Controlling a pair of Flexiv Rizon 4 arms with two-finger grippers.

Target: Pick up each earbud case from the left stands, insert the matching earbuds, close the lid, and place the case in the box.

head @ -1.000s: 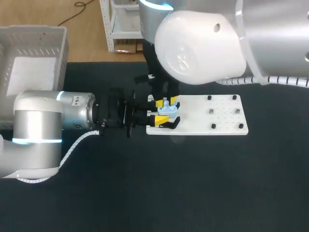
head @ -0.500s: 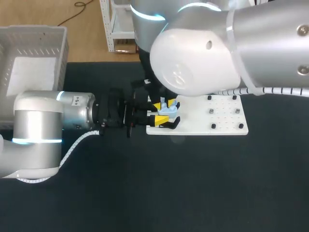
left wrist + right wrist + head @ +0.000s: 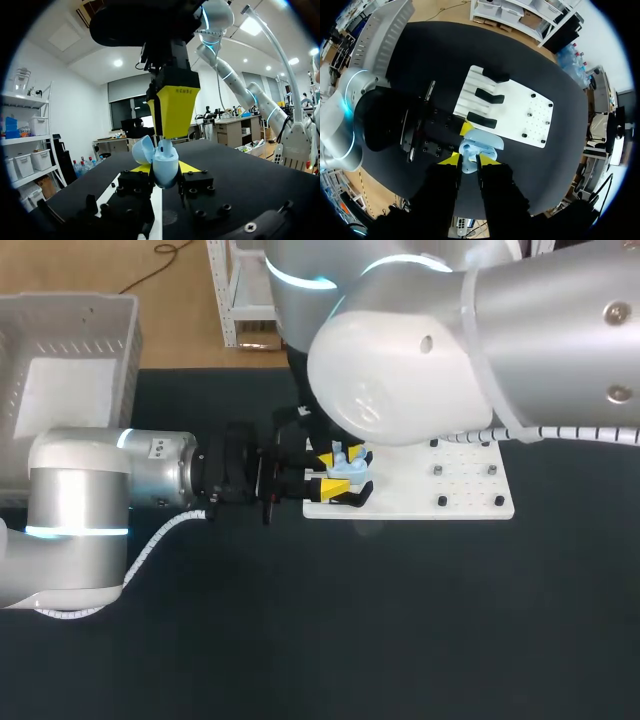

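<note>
**A:** What has moved?

**B:** Only the right arm [image 3: 400, 370]. Over the last second its big white joint has slid toward 7 o'clock in the head view, and it now covers more of what lies under it. The left arm [image 3: 100, 480] and what it holds have not budged.

**A:** Take me across from the left.

**B:** The white box [image 3: 128, 340] sits at 10 o'clock, off the corner of the black table [image 3: 400, 620]. The left arm comes in from 9 o'clock, lying level. The left gripper [image 3: 330, 472] is just short of the table's middle. Its yellow tips are clamped on the earbud case [image 3: 347, 468], one at the case's 12 o'clock side and one at its 6.

**A:** And the case itself?

**B:** It is light blue with its lid swung open, and it sits over the 9 o'clock end of the white board [image 3: 465, 490]. I can't say whether it touches the board.

**A:** The other hand?

**B:** The right gripper [image 3: 469, 161] points straight down at the open case, right above it. It grips something light blue.

**A:** Further right?

**B:** The wrist view shows three black stands [image 3: 489, 95] in a row on the board's half nearer the case. Small pegs [image 3: 437, 470] dot the 3 o'clock half.
</note>
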